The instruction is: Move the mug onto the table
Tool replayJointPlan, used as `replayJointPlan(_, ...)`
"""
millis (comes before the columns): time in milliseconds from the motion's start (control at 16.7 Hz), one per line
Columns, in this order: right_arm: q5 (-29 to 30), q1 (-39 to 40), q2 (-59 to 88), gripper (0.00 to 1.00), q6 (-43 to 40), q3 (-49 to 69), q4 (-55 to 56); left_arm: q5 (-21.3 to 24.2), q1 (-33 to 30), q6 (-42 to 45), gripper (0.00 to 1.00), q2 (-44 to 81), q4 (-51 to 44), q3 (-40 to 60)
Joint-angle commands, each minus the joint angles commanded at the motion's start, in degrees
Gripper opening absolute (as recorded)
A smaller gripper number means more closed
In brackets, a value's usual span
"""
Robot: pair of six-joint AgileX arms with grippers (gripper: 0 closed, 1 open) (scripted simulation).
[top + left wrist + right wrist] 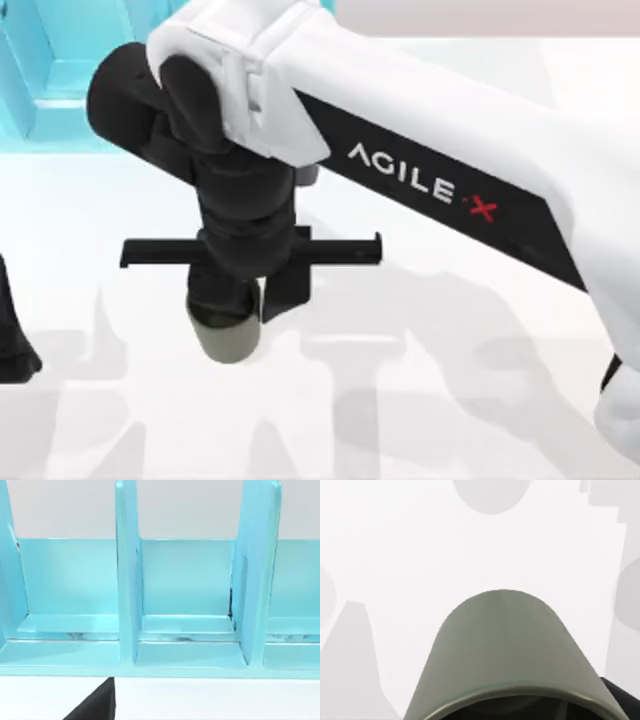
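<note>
While the left arm [12,335] was parked at the left edge of the table [450,400], the mug [228,335] was held by the right gripper [245,300] above the white table, in front of the blue shelf [40,70]. The jaws were clamped on the mug's rim. In the right wrist view, the mug's green wall [500,645] was seen over the table [395,555]. The shelf's compartments [185,580] were seen from the left wrist.

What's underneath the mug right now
White table lies below the mug, which the right gripper holds from above. The mug's base and any gap beneath it are hidden by its own wall. Left arm is parked at the table's left.
</note>
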Motion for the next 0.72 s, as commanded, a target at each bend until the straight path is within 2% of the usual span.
replayJointPlan(240,-0.32,0.01,0.01,0.0,0.07,-1.14,1.09,0.0,0.0,0.0,1.0,0.0,0.0,0.0)
replayJointPlan(720,0.01,0.69,0.18,0.0,0.7,-14.39,14.56,0.0,0.0,0.0,1.0,0.0,0.0,0.0)
